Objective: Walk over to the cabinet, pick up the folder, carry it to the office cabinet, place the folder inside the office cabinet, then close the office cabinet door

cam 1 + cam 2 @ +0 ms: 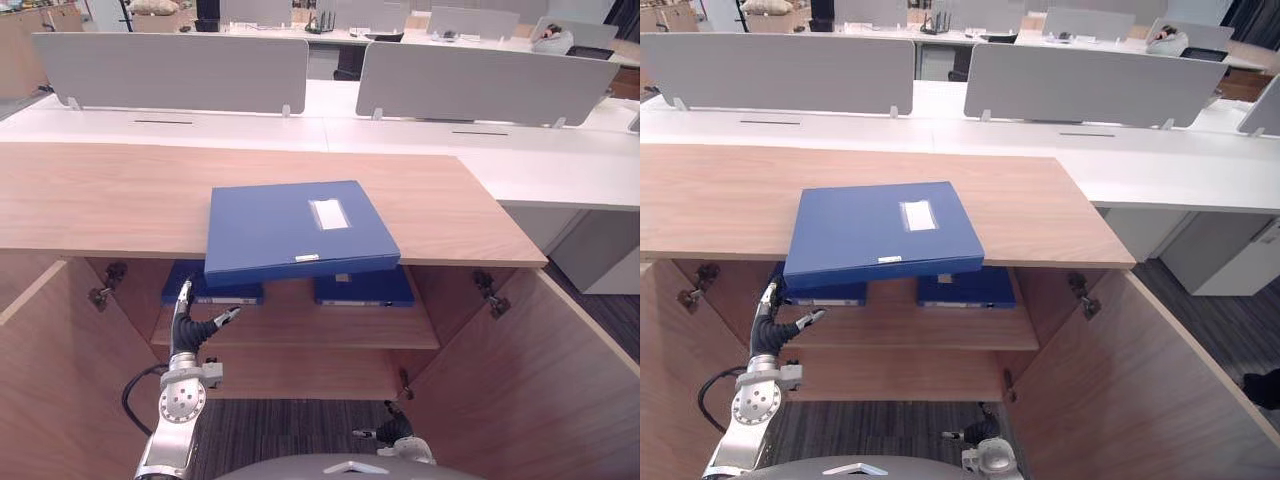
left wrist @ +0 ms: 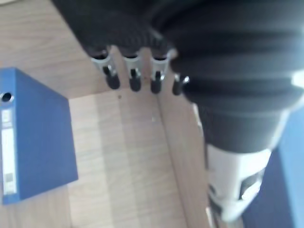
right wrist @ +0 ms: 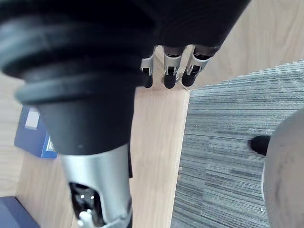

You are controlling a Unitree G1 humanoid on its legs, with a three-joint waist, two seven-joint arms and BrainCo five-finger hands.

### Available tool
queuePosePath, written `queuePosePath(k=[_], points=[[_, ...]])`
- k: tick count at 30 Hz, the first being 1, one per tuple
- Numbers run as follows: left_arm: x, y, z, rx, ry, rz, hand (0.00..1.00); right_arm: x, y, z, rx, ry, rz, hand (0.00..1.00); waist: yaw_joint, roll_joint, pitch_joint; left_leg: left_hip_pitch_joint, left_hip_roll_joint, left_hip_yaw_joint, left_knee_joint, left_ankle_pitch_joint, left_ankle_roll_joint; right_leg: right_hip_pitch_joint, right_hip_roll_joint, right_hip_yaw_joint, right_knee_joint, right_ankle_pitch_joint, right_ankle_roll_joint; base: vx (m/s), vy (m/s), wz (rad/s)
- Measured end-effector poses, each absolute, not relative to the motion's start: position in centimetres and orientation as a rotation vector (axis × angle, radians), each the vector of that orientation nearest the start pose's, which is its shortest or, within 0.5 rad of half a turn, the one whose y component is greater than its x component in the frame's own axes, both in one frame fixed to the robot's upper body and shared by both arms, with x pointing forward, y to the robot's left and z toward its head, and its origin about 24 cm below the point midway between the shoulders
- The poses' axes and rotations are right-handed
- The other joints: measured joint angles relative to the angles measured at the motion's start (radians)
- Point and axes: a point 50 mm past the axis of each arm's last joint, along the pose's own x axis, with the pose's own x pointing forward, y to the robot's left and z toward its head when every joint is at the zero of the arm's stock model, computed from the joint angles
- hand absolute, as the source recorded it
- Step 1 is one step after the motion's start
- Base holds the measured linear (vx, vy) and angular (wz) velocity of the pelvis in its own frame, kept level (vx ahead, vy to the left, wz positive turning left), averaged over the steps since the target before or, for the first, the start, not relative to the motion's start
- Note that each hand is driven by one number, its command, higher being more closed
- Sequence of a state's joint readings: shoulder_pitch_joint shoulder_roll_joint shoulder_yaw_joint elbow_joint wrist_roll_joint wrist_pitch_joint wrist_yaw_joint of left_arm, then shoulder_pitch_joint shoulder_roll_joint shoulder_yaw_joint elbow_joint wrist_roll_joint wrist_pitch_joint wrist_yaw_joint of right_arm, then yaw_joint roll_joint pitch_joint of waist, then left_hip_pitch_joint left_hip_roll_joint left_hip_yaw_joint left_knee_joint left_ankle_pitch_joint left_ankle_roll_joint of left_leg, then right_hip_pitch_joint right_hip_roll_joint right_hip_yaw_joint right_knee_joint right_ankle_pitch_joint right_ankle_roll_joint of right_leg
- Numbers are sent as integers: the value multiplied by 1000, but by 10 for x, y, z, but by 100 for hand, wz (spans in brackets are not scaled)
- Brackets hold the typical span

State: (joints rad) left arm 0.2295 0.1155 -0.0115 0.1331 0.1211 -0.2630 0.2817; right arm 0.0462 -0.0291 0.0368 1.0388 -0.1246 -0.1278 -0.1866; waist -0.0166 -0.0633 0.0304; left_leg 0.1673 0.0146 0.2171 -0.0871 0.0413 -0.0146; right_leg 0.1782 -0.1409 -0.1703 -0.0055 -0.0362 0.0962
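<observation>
A blue folder (image 1: 295, 230) lies flat on the wooden cabinet top (image 1: 100, 200), its near end jutting out over the front edge. Just below that overhang, my left hand (image 1: 183, 325) is raised in front of the inner shelf (image 1: 300, 325), fingers (image 2: 134, 78) straight and thumb spread, touching nothing. Two more blue folders (image 1: 213, 290) (image 1: 365, 288) lie on the shelf; the left wrist view shows one folder (image 2: 33, 137) beside the hand. My right hand (image 1: 393, 432) hangs low by the cabinet's bottom, its fingers (image 3: 169, 71) relaxed and empty.
Both cabinet doors stand wide open, the left door (image 1: 40, 380) and the right door (image 1: 540, 380) flanking me. Grey carpet (image 3: 228, 142) lies under the cabinet. Behind it run white desks with grey partition screens (image 1: 170, 70).
</observation>
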Motion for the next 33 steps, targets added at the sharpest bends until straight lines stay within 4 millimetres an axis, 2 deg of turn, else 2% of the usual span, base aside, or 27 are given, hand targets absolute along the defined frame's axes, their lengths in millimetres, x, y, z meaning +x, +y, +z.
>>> queuePosePath(k=[8,12,33], points=[[192,208,-5,235,55,372,0,122,-160,-153,-242,937,-62,0,7,-2,-2,-3,-2,0,0,-2,-1,-1,-1,9,-1,-6,9,-4,4,0],[193,216,11,228,-14,428,0,122,-159,-153,-246,939,-51,0,12,-5,-6,-3,-2,0,0,-1,2,-2,0,10,-3,-4,5,35,4,0],[199,216,38,193,-144,420,0,121,-158,-154,-277,944,-15,0,17,-2,-16,17,3,7,0,-9,-7,15,5,21,-3,-8,-4,-6,0,-1]])
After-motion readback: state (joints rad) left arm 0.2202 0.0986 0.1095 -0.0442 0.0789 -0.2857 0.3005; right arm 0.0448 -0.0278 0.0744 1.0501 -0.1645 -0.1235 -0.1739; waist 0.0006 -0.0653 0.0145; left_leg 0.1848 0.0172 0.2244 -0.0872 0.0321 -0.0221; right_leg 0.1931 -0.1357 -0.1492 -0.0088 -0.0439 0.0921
